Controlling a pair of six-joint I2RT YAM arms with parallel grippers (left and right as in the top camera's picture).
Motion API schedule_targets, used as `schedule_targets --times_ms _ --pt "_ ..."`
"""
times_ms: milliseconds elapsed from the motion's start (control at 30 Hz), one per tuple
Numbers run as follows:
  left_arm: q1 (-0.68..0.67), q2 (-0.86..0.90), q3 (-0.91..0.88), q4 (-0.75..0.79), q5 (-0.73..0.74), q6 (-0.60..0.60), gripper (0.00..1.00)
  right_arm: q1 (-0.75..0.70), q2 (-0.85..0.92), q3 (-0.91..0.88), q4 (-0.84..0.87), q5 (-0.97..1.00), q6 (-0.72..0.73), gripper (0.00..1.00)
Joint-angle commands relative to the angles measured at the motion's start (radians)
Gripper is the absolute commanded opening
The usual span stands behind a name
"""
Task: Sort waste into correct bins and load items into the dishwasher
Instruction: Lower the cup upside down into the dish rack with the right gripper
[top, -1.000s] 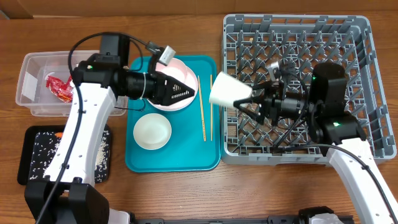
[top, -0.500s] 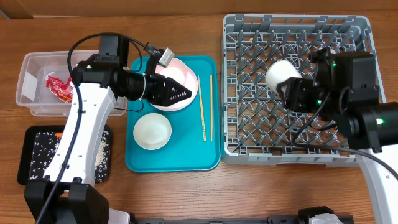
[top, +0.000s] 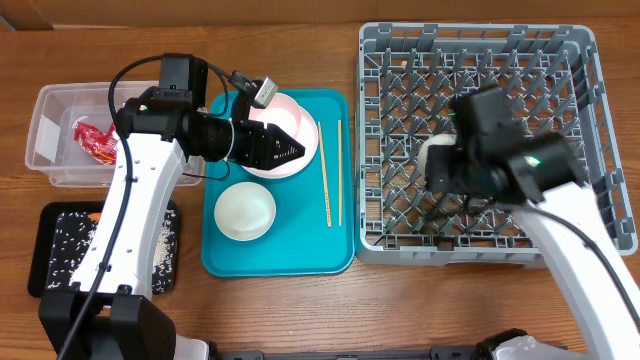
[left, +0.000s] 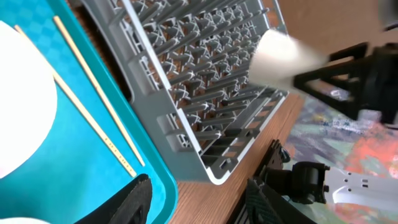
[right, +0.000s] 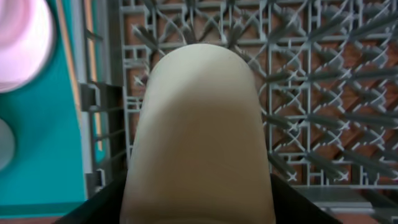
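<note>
A white cup (right: 198, 134) fills the middle, gripped by the right end effector (right: 199, 208), over the pegged grey dish rack (right: 329, 93); a teal tray (right: 37, 162) lies left.

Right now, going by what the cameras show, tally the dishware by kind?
Pink plate: 1
Pink bowl: 1
White bowl: 1
White cup: 1
Chopsticks: 2
Total: 6
</note>
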Motion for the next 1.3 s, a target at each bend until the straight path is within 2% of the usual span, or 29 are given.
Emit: schedule_targets --times_ms 0,233,467,567,1267 --pt "-0.001 -0.007 0.015 -0.003 -0.027 -0.025 0.51 0.016 0.064 0.016 -0.026 0.030 0.030 0.16" --pt "-0.001 -0.007 0.015 -0.009 -0.027 -0.025 0.52 0.016 0.142 0.014 -0.071 0.014 0.051 0.16" --pt "-0.001 -0.007 0.015 -0.011 -0.031 -0.024 0.53 0.016 0.145 -0.006 -0.058 -0.030 0.050 0.16" --pt "-0.001 -0.007 0.015 -0.012 -0.030 -0.024 0.56 0.016 0.145 -0.008 -0.056 -0.041 0.050 0.16" --pt "-0.001 -0.007 0.015 -0.020 -0.031 -0.024 0.58 0.016 0.146 -0.023 -0.052 -0.070 0.050 0.16"
